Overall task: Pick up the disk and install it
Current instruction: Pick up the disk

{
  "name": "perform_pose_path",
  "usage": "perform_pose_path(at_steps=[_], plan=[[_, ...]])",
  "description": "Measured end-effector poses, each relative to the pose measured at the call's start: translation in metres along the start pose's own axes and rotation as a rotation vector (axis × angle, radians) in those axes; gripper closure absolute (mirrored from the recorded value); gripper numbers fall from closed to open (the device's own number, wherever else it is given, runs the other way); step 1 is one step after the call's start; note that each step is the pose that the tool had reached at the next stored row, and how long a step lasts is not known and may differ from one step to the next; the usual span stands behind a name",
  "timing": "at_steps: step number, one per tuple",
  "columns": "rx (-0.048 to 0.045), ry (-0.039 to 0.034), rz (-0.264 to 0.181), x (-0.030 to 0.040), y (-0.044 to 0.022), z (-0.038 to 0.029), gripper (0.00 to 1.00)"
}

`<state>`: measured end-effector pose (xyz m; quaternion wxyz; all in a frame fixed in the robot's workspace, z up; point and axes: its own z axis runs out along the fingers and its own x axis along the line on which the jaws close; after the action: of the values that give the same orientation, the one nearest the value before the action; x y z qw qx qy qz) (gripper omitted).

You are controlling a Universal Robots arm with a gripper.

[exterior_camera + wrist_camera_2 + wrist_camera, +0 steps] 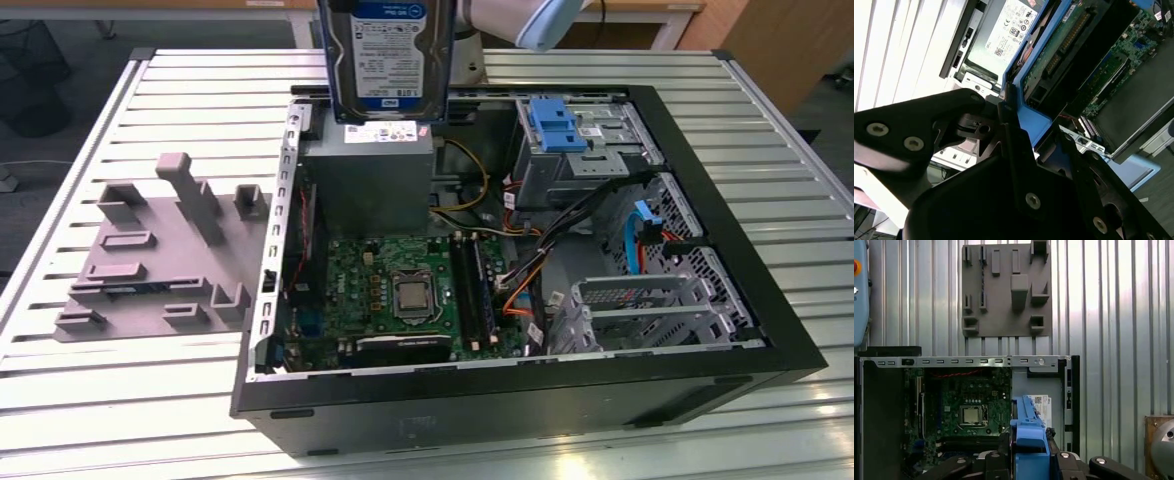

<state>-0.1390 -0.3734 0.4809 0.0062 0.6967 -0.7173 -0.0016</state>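
Fingers: pressed in on the end of the blue frame, one black finger each side. No gap btwn finger & plastic in both wrist views.
Load: the disk, clipped in that frame, hangs upright. Label side faces the exterior view, circuit-board side faces the second wrist view.
Why this grip: prob. to take the load on plastic, spare the metal body and leave the lower end free. A judgement only.
Position: over the far end of the open PC case, directly above the grey power supply. Can't tell if the lower edge touches it.
Why this height: looks chosen to clear the case walls & cables.
Inside case: motherboard lies flat in the middle. A drive cage with a blue bracket stands at the far corner, toward the exterior view's right, well apart from the disk.
Outside case: a grey fixture plate lies on the slatted desk, just beside the case on the exterior view's left.
Task status: disk lifted, not yet installed.
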Motion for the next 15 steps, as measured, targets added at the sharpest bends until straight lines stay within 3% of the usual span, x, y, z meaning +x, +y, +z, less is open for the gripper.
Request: perform_pose_path(at_steps=[15], plan=[[-0.0001, 0.0000, 0.000, -0.0007, -0.0249, -0.0003, 0.64]])
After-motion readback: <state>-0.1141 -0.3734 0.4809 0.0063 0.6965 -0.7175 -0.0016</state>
